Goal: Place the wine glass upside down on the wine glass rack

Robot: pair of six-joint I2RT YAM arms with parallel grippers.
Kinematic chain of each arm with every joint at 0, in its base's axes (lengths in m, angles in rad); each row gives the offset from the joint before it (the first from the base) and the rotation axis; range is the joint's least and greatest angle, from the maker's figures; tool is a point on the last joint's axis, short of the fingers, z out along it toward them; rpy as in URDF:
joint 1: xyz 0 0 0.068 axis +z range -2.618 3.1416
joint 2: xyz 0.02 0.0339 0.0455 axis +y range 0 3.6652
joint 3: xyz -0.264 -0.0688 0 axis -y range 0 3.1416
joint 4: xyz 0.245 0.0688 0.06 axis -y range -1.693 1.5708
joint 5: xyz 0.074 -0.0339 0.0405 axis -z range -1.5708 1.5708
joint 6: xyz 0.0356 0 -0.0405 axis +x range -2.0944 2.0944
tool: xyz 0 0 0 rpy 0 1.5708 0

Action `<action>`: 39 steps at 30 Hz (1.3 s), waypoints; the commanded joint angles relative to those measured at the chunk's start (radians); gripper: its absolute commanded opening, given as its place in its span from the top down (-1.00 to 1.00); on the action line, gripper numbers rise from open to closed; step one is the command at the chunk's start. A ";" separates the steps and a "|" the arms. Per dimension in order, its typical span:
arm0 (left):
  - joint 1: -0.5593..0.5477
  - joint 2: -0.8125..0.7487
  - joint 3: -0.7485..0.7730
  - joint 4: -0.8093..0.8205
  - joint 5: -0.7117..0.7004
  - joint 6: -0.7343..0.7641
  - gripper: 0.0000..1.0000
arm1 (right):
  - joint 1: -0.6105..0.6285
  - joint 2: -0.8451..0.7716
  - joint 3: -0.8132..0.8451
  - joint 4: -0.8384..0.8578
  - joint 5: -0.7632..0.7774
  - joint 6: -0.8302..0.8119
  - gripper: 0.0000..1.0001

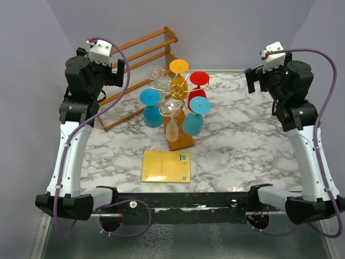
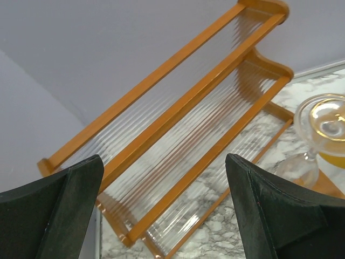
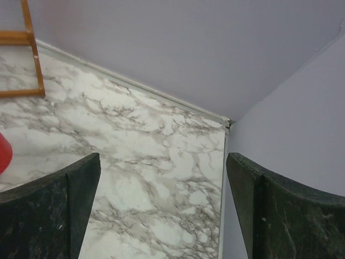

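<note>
The gold wire wine glass rack (image 1: 177, 86) stands mid-table on a brown wooden base (image 1: 181, 141). Several glasses hang from it upside down: two clear ones (image 1: 171, 109) (image 1: 156, 72), two blue (image 1: 151, 106) (image 1: 195, 114), a red one (image 1: 199, 81) and a yellow one (image 1: 179, 67). One clear glass also shows in the left wrist view (image 2: 322, 129). My left gripper (image 1: 122, 72) (image 2: 164, 216) is open and empty, raised over the slatted shelf. My right gripper (image 1: 252, 79) (image 3: 161, 216) is open and empty, raised over the far right of the table.
A large slatted two-tier wooden shelf (image 1: 141, 59) (image 2: 183, 113) leans at the back left. A flat yellow card (image 1: 166, 166) lies in front of the rack. The marble table (image 1: 242, 140) (image 3: 161, 140) meets grey walls at the back and right.
</note>
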 commanded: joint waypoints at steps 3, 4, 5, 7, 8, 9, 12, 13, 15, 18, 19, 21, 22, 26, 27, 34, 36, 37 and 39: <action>0.011 -0.107 -0.105 0.057 -0.158 -0.006 -0.98 | -0.032 0.000 0.019 0.162 0.029 0.172 -0.99; 0.014 -0.119 -0.122 0.058 -0.161 -0.008 -0.98 | -0.039 -0.001 0.020 0.162 0.039 0.182 -0.99; 0.017 -0.131 -0.134 0.058 -0.164 -0.012 -0.98 | -0.049 -0.002 0.022 0.158 0.039 0.184 -0.99; 0.023 -0.153 -0.157 0.062 -0.171 -0.024 -0.98 | -0.066 -0.007 0.023 0.151 0.038 0.177 -0.99; 0.026 -0.162 -0.168 0.066 -0.179 -0.037 -0.98 | -0.071 -0.011 0.018 0.149 0.042 0.175 -0.99; 0.029 -0.171 -0.180 0.071 -0.185 -0.052 -0.98 | -0.076 -0.019 0.012 0.153 0.045 0.171 -0.99; 0.036 -0.196 -0.200 0.077 -0.188 -0.083 -0.98 | -0.088 -0.053 -0.023 0.176 0.063 0.168 -0.99; 0.038 -0.205 -0.227 0.080 -0.188 -0.089 -0.98 | -0.092 -0.069 -0.042 0.190 0.070 0.168 -0.99; 0.039 -0.231 -0.257 0.087 -0.208 -0.111 -0.98 | -0.099 -0.104 -0.081 0.221 0.089 0.183 -0.99; 0.045 -0.283 -0.311 0.101 -0.233 -0.143 -0.98 | -0.109 -0.155 -0.125 0.232 0.107 0.215 -0.99; 0.046 -0.304 -0.332 0.103 -0.233 -0.154 -0.98 | -0.110 -0.171 -0.137 0.228 0.095 0.208 -0.99; 0.051 -0.349 -0.369 0.103 -0.220 -0.171 -0.99 | -0.111 -0.204 -0.151 0.208 0.067 0.196 -0.99; 0.053 -0.370 -0.387 0.104 -0.198 -0.165 -0.98 | -0.110 -0.224 -0.159 0.197 0.055 0.190 -0.99; 0.053 -0.433 -0.432 0.090 -0.150 -0.123 -0.98 | -0.110 -0.308 -0.195 0.157 0.016 0.159 -0.99; 0.053 -0.445 -0.442 0.087 -0.149 -0.119 -0.98 | -0.110 -0.332 -0.209 0.153 0.008 0.152 -0.99; 0.065 -0.495 -0.484 0.067 -0.147 -0.119 -0.98 | -0.124 -0.405 -0.274 0.117 -0.064 0.132 -0.99; 0.073 -0.501 -0.478 0.058 -0.154 -0.124 -0.98 | -0.139 -0.409 -0.291 0.108 -0.102 0.141 -0.99; 0.076 -0.502 -0.472 0.050 -0.162 -0.127 -0.98 | -0.147 -0.410 -0.297 0.100 -0.123 0.145 -0.99; 0.079 -0.496 -0.451 0.033 -0.178 -0.129 -0.99 | -0.164 -0.413 -0.310 0.083 -0.158 0.154 -0.99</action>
